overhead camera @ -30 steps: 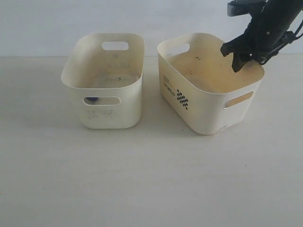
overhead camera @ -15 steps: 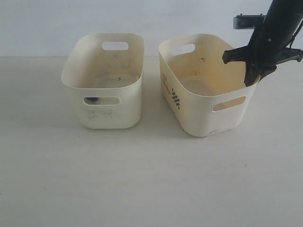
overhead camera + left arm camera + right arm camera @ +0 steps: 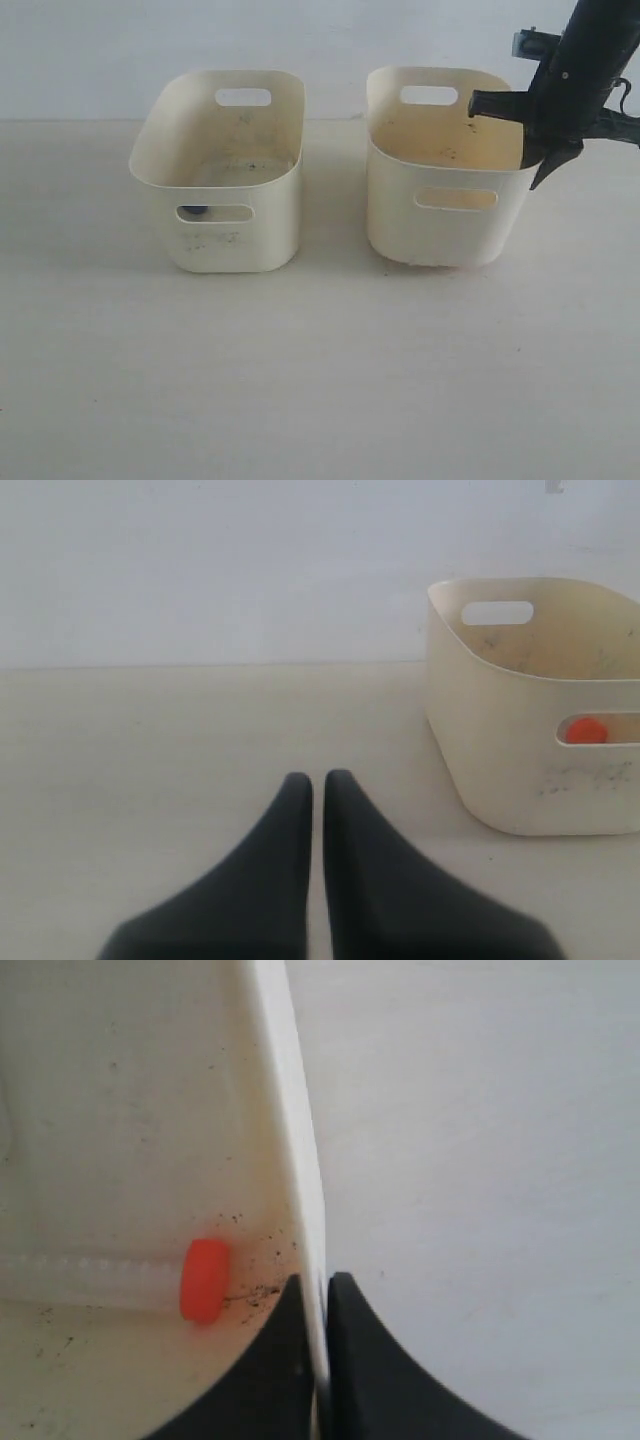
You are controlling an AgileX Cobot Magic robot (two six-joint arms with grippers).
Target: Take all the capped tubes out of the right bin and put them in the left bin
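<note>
My right hand is clamped on the right bin. In the right wrist view one finger sits inside the tub and the other outside, with the thin cream wall pinched between them. From the exterior camera the hand grips the rim at the tub's 3 o'clock side, and the dark arm comes down from the 1 o'clock corner of the view.

Inside that bin an orange-capped tube lies flat on the speckled yellowish floor. Its cap is just beside the inner finger and close to the gripped wall. I cannot tell from these views whether other tubes lie in this tub.

The left bin stands upright on the worktop at 9 o'clock of the right bin, near it but not touching. A blue cap shows through its front handle cutout. In the left wrist view an orange cap shows through a cutout of the same tub.

My left hand is narrow, fingers nearly together with nothing between them. It is held high over bare worktop, well apart from the left bin.
</note>
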